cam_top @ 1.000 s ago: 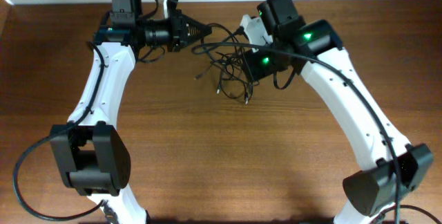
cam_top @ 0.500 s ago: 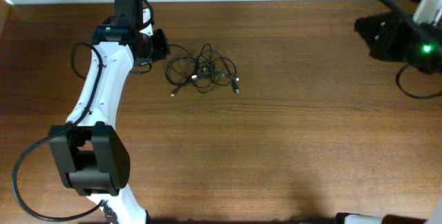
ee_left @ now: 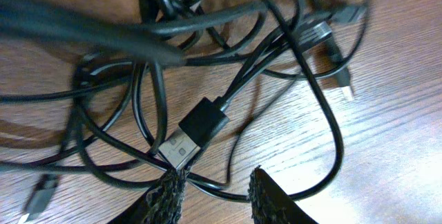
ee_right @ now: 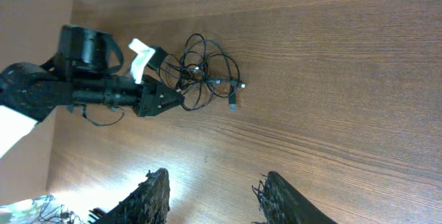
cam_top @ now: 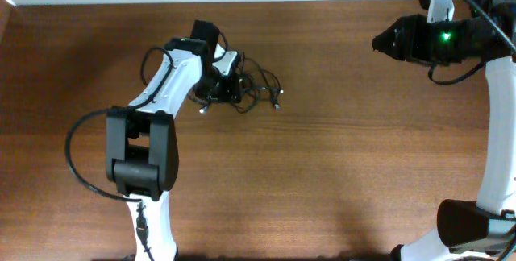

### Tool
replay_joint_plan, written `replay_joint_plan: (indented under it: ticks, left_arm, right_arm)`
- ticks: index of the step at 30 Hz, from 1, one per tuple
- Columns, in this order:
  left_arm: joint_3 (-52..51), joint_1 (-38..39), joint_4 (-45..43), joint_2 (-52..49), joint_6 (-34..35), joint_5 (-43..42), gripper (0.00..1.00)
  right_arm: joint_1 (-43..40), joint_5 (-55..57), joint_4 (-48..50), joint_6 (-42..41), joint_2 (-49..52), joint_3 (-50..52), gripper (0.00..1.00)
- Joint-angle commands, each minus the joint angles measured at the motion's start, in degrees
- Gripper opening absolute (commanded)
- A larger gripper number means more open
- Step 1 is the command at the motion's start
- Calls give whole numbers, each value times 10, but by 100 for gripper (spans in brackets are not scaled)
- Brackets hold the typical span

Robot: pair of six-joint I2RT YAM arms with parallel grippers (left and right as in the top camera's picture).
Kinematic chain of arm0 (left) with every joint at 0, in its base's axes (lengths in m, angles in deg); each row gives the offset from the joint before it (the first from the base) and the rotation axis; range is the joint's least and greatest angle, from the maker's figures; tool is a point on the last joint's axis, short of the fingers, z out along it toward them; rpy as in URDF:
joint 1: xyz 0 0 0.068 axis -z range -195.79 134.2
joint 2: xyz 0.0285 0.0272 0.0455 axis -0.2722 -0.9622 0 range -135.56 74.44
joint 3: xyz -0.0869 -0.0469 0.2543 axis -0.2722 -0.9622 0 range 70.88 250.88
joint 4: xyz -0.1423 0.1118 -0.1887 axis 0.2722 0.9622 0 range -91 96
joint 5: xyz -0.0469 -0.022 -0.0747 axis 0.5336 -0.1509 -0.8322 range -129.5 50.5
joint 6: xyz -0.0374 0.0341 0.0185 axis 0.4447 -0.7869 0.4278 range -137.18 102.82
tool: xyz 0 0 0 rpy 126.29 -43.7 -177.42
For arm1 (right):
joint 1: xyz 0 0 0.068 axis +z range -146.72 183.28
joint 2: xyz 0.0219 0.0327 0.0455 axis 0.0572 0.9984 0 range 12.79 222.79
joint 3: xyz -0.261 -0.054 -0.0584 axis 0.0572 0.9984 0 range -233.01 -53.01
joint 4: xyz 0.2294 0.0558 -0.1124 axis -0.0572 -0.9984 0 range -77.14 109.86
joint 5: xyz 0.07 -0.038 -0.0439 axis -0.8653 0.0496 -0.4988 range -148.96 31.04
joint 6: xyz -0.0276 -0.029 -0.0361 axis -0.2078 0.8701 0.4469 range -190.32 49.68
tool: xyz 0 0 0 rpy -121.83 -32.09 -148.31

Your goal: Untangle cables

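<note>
Jaws on your left gripper [ee_left: 215,177] stand apart with nothing clamped, though one thin loop of the cables [ee_left: 228,99] runs across the gap between the fingertips [ee_left: 171,186], and a flat USB plug [ee_left: 195,128] lies just above one of them. Your right gripper [ee_right: 215,189] is also spread and empty, held above the table [cam_top: 322,172] and well apart from the bunch. The cables [cam_top: 251,88] lie a little left of the middle of the table, with the left gripper [cam_top: 224,86] at their left edge. As I judge it, the main danger is closing where you are: several strands cross close to that loop, so you may pinch more than one and pull the knot tighter instead of opening it. You could also catch the plug body and have it slip or twist out. With the right gripper so far off, nothing anchors the bunch, so any pull likely drags the whole tangle across the wood. From overhead the bunch spreads wider left to right than front to back, with small plug ends [cam_top: 276,97] sticking out at its right and lower-left edges. In the left wrist view the USB plug's long axis runs diagonally, metal end pointing down-left toward the fingers and its cord leading up-right.
</note>
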Motion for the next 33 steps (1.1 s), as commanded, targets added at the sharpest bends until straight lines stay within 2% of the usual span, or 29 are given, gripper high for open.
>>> replay_joint_plan:
  ticks: [1, 4, 7, 11, 12, 15, 17, 18, 20, 21, 23, 27, 28, 30, 33]
  left_arm:
    - [-7, 17, -6, -33, 64, 91, 33]
    - [-7, 19, -28, -37, 69, 106, 29]
    - [-7, 28, -30, -72, 94, 109, 30]
    - [-7, 49, -22, -88, 96, 109, 18]
    - [-7, 49, 16, -89, 96, 110, 18]
    - [-8, 51, 16, -92, 110, 114, 33]
    - [-8, 62, 18, -108, 148, 114, 33]
    - [-9, 72, 21, -116, 150, 114, 27]
    - [-6, 83, 9, -118, 154, 114, 2]
    - [6, 82, 16, -117, 154, 114, 0]
    - [92, 82, 80, -117, 153, 114, 0]
    - [372, 82, 250, -116, 79, 113, 0]
    - [463, 81, 288, -116, 37, 76, 0]
    - [578, 78, 326, -116, 26, 21, 0]
    - [703, 74, 335, -116, 12, -108, 0]
  right_arm:
    - [3, 15, 0, 7, 0, 0, 46]
    - [3, 21, -4, 7, 0, 0, 47]
    - [3, 21, -4, 7, 0, 0, 47]
    - [3, 21, -3, 7, 0, 0, 50]
    - [3, 24, -4, 7, 0, 0, 50]
    - [3, 35, -4, 7, 0, 0, 51]
    - [3, 35, -6, 7, 0, 0, 51]
    - [3, 35, -7, 7, 0, 0, 51]
    - [3, 35, -7, 7, 0, 0, 51]
    - [3, 35, -7, 7, 0, 0, 51]
    - [3, 35, -7, 7, 0, 0, 51]
    - [3, 35, -6, 7, 0, 1, 52]
    - [3, 35, -6, 7, 0, 2, 52]
    - [3, 35, -4, 7, 2, 2, 52]
    - [34, 34, -2, 7, 28, 2, 51]
